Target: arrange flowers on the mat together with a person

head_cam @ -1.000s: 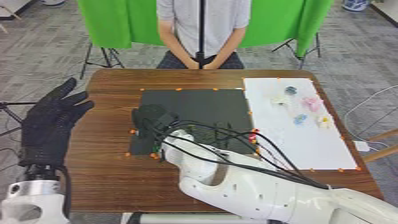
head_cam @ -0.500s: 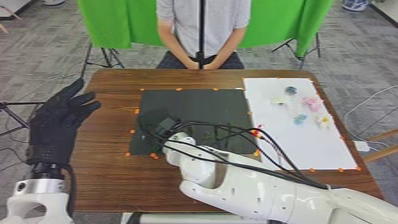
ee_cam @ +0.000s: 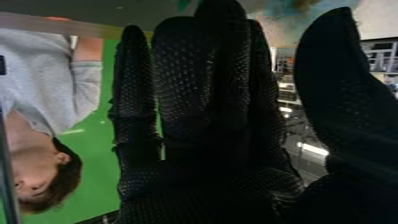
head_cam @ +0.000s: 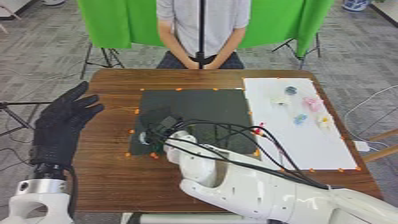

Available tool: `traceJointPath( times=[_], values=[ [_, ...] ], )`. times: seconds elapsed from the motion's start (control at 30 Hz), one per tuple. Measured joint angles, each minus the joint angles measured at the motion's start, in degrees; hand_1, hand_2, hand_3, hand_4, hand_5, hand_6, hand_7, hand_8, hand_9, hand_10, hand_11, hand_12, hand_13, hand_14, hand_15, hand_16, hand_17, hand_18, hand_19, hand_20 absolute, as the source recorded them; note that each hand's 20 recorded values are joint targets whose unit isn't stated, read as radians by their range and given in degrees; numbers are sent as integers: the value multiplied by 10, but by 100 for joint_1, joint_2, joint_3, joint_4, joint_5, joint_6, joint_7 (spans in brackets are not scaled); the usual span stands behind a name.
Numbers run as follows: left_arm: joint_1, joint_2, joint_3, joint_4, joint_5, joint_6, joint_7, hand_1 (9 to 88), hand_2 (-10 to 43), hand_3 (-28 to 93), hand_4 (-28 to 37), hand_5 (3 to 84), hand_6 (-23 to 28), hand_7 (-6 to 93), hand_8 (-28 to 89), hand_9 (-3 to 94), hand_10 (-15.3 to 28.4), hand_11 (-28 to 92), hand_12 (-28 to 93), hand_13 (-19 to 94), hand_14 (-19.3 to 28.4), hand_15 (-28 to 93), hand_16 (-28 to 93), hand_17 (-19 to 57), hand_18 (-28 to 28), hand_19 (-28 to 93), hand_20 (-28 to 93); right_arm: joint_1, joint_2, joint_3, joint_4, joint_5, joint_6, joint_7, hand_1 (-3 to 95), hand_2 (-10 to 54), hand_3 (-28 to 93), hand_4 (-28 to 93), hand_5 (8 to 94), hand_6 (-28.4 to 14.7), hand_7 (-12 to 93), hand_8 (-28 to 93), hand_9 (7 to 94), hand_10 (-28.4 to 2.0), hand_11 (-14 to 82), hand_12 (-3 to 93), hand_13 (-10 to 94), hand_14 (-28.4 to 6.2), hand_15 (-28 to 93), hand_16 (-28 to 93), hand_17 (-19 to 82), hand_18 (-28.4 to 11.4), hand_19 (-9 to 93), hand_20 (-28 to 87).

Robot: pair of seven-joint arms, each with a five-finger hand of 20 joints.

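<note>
The black-fabric-gloved right hand (head_cam: 155, 120) is at the dark rectangular mat's (head_cam: 206, 104) left; small pastel flowers (head_cam: 313, 103) dot the white rectangular sheet (head_cam: 306, 147).

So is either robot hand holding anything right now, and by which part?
The right hand holds a pale blue flower at its fingertips, and the left hand is empty.

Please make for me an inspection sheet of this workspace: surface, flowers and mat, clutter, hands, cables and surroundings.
Surface: brown table, wood-grained.
Job's things: dark mat lies mid-table; white sheet at its right carries pink, dark blue, light blue and pale flowers.
Clutter: orange markers along the mat's and sheet's edges; red item near the sheet's left edge, unidentifiable.
Hands: left hand at the table's left edge, open; right hand over the mat's left part, fingers curled.
Cables: black cables along the right arm.
Surroundings: green backdrop, grey floor.
</note>
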Motion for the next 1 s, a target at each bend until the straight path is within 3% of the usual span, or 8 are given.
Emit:
traceJointPath(
  times=[0.5, 0.7, 0.8, 0.9, 1.0],
  values=[
    [117, -3, -58, -13, 3, 3, -80, 218, 57, 797, -283, 386, 91, 148, -103, 358, 203, 300, 93, 249, 269, 595, -124, -89, 219, 527, 100, 91, 37, -214, -150, 44, 123, 187, 395, -95, 666, -283, 647, 20, 159, -124, 780, -105, 375, 198, 760, -65, 627, 181, 342, -177, 812, -17],
    [423, 2, -228, -84, -54, 81, 29, 218, 57, 798, -283, 387, 91, 147, -103, 358, 203, 299, 93, 248, 269, 595, -125, -90, 220, 527, 99, 128, 131, -228, -394, 90, 256, 176, 370, -95, 671, -277, 634, 14, 152, -122, 763, -122, 356, 193, 743, -76, 624, 178, 330, -186, 797, -19],
    [653, -1, -397, -152, -107, 147, 135, 218, 58, 797, -283, 386, 91, 148, -103, 357, 204, 299, 93, 247, 269, 594, -125, -90, 220, 527, 99, 121, 254, -86, -704, 351, 306, 177, 340, -76, 668, -259, 610, 0, 143, -117, 732, -138, 331, 185, 711, -94, 625, 171, 313, -192, 794, -16],
    [902, -18, -592, -202, -154, 206, 211, 213, 58, 794, -283, 383, 88, 147, -103, 351, 201, 293, 91, 242, 267, 589, -126, -91, 220, 526, 99, -101, 418, 521, -1200, 946, 295, 140, 313, -40, 664, -248, 580, -8, 136, -113, 684, -153, 289, 169, 665, -118, 619, 154, 268, -207, 766, -15],
    [1114, -82, -779, -215, -147, 230, 201, 207, 58, 791, -283, 377, 82, 141, -104, 342, 194, 280, 88, 235, 266, 577, -126, -97, 217, 518, 96, -613, 547, 1585, -1789, 1769, 136, -15, 288, -18, 672, -238, 557, -14, 134, -113, 636, -167, 243, 157, 615, -139, 609, 130, 225, -219, 721, -4]
  ],
)
